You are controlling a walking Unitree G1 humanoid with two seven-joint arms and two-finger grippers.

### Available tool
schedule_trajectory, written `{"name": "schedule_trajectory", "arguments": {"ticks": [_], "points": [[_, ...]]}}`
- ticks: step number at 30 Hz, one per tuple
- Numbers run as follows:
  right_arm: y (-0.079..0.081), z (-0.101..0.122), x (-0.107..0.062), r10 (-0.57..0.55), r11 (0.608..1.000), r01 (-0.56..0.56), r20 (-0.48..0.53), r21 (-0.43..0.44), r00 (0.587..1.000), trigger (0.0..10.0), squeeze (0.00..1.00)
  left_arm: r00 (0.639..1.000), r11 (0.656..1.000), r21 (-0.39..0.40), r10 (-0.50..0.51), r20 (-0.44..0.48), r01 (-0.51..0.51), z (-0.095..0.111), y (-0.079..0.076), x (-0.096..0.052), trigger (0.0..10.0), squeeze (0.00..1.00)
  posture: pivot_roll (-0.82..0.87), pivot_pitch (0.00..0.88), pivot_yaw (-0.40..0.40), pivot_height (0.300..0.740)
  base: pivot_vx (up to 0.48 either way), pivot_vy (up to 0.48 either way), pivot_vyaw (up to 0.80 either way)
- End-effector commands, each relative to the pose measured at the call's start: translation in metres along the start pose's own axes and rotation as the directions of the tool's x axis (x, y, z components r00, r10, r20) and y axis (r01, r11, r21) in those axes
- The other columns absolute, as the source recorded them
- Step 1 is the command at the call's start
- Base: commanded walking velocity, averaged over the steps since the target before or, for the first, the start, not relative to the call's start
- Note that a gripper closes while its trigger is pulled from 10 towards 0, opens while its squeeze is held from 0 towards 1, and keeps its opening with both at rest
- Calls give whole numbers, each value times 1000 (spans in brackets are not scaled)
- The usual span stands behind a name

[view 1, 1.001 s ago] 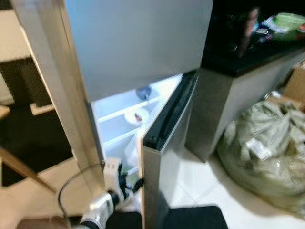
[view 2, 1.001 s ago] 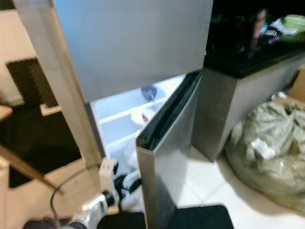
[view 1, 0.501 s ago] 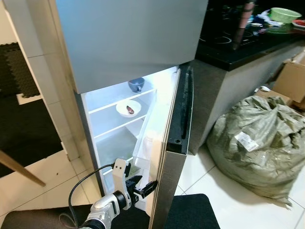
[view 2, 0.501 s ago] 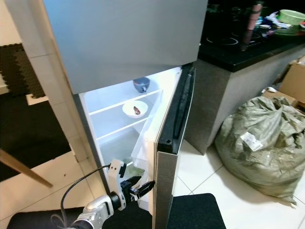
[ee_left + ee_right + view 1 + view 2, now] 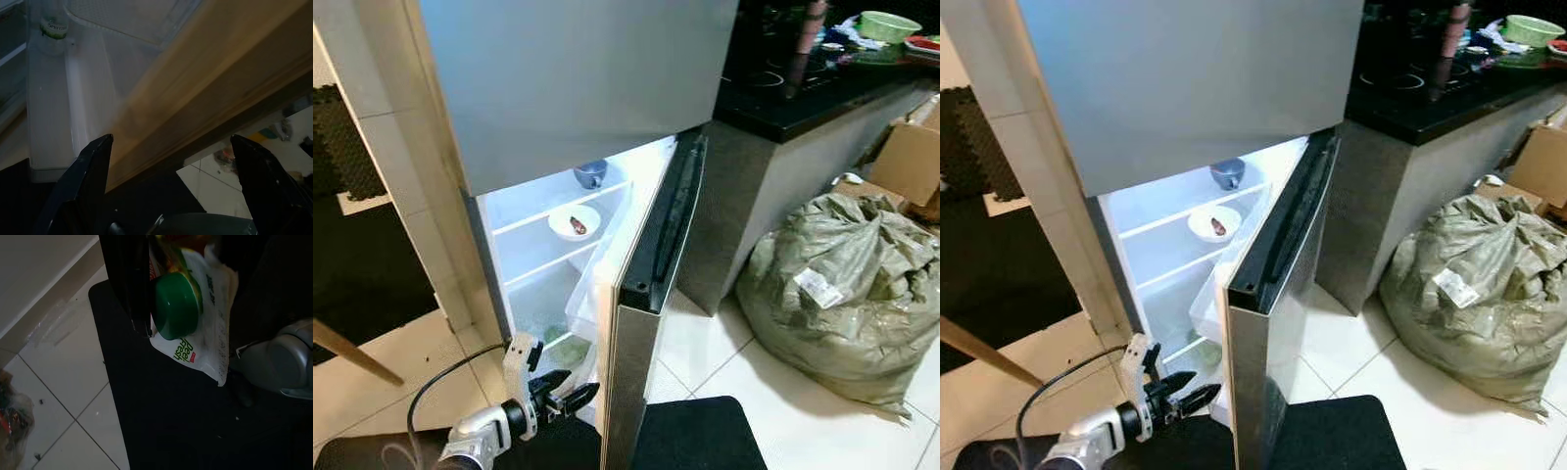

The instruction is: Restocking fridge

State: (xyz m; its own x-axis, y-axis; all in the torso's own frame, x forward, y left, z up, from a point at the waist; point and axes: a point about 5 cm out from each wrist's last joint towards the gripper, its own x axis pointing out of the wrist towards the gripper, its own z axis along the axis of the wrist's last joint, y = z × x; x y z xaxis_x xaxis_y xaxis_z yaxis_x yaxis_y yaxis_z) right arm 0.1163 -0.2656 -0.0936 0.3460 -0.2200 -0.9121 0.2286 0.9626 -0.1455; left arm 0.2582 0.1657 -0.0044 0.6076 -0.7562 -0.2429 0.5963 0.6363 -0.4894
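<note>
From the head views, the fridge (image 5: 578, 88) stands with its lower door (image 5: 651, 294) swung partly open, the lit compartment showing a blue cup (image 5: 591, 173) on the upper shelf and a white bowl (image 5: 575, 222) with something dark in it on the shelf below. The left gripper (image 5: 563, 399) hovers low in front of the opening, just beside the door's edge, its black fingers spread apart and holding nothing. A bulging grey-green sack (image 5: 837, 284) sits on the tiled floor to the right, near a dark countertop (image 5: 803, 98). In the left wrist view, the two fingertips (image 5: 93, 166) stand wide apart below a white door shelf (image 5: 49, 112). In the right wrist view, a white food pouch with a green cap (image 5: 188, 318) is pressed against one black finger (image 5: 128, 279); the right gripper appears clamped on it.
</note>
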Motion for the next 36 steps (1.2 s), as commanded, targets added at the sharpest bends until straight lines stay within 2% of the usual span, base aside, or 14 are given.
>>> {"name": "schedule_trajectory", "arguments": {"ticks": [1,5,9,12,14,18,19,20,24,27,28,30,31,36], "points": [[-1,-3,0,0,1000,0,-14,-6,1000,10000,0,1000,1000,4,0,10,0,5,6,-9,10000,0,-45,0,-15,740,0,0,0],[0,-3,0,1,1000,-1,-16,-6,1000,10000,0,1000,1000,12,-26,-12,26,8,10,-19,10000,0,-44,0,-15,740,0,0,0],[0,-4,0,1,1000,-1,-16,-5,1000,10000,0,997,998,49,36,-74,-32,7,17,-28,10000,0,-45,0,-14,740,0,0,0],[0,-4,0,1,1000,-1,-16,-5,1000,10000,0,954,964,180,228,-193,-194,3,32,-41,10000,0,-47,0,-16,740,0,0,0],[0,-3,0,0,1000,0,-16,-5,1000,10000,0,935,944,220,290,-202,-245,4,36,-44,10000,0,-47,0,-16,740,0,0,0],[-1,-3,0,-1,1000,1,-15,-6,1000,10000,0,910,895,251,402,-100,-367,20,44,-44,10000,0,-46,0,-17,740,0,0,0],[-1,-3,0,-1,1000,1,-15,-6,1000,10000,0,900,877,233,436,-18,-421,30,46,-42,3451,0,-47,0,-17,740,0,0,0],[-1,-3,0,-1,1000,1,-15,-6,1000,10000,0,890,865,218,455,41,-452,37,47,-40,0,0,-47,0,-17,740,0,0,0],[0,-4,0,0,1000,0,-16,-5,1000,10000,0,865,848,177,483,135,-500,47,46,-33,0,0,-47,0,-17,740,0,0,0],[1,-4,0,2,1000,-3,-16,-5,1000,10000,0,823,836,63,518,234,-545,55,42,-20,0,0,-44,0,-18,740,0,0,0],[1,-4,0,3,1000,-3,-16,-6,1000,10000,0,827,852,18,504,250,-524,54,37,-12,6196,0,-45,0,-18,740,0,0,0],[1,-4,0,4,1000,-4,-16,-6,1000,10000,0,830,861,-10,494,258,-509,54,34,-7,6196,0,-45,0,-19,740,0,0,0],[1,-4,0,4,1000,-4,-16,-7,1000,10000,0,839,871,-16,478,258,-491,52,31,-1,10000,0,-48,0,-18,740,0,0,0],[1,-3,0,3,1000,-3,-15,-6,1000,10000,0,885,913,-23,401,237,-408,45,12,25,10000,0,-49,0,-19,740,0,0,0]]}}
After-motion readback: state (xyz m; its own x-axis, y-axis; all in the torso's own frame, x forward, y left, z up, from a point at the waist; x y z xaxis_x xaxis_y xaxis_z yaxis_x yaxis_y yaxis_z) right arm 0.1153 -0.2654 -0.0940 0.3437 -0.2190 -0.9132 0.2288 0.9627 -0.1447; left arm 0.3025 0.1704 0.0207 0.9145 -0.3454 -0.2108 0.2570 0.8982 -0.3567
